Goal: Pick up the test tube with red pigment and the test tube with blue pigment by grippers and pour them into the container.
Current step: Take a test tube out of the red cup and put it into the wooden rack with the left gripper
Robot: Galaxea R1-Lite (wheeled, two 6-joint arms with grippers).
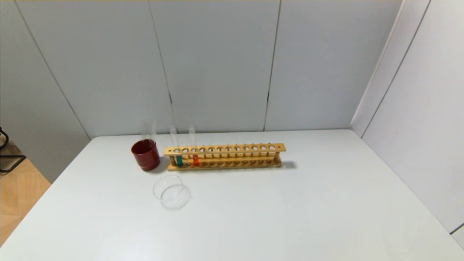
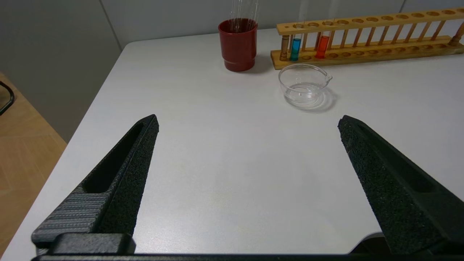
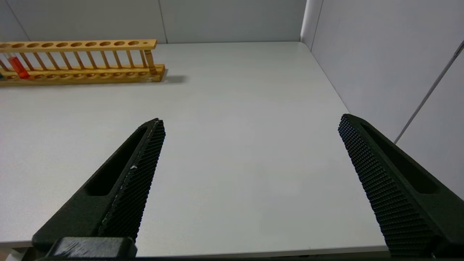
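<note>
The broad white worktop (image 1: 253, 203) carries everything toward its far left: a long wooden test-tube rack (image 1: 224, 156) with two rows of holes runs left to right, a dark red opaque cup (image 1: 145, 155) holding plain clear tubes stands just beside the rack's left end, and the low round clear-glass container (image 1: 171, 191) with a small pouring lip sits nearer, in front of the rack's left end and apart from it. The thin glass test tube with blue pigment (image 1: 179, 159) stands upright near the rack's left end, and the matching test tube with red pigment (image 1: 195, 158) stands upright a couple of holes to its right. The left gripper (image 2: 248, 121) hovers over the near left of the worktop, well short of the container, its fingers spread wide and holding nothing; the right gripper (image 3: 250, 121) hangs over the near right, likewise spread wide and empty, with the rack's right end far ahead. Nothing has been picked up yet, so the step in hand looks like the first reach. To do it well, each gripper should probably close on the bare glass above the rack's top rail, squarely and gently, then lift straight up until the rounded bottom clears both rails before tilting over the container.
</note>
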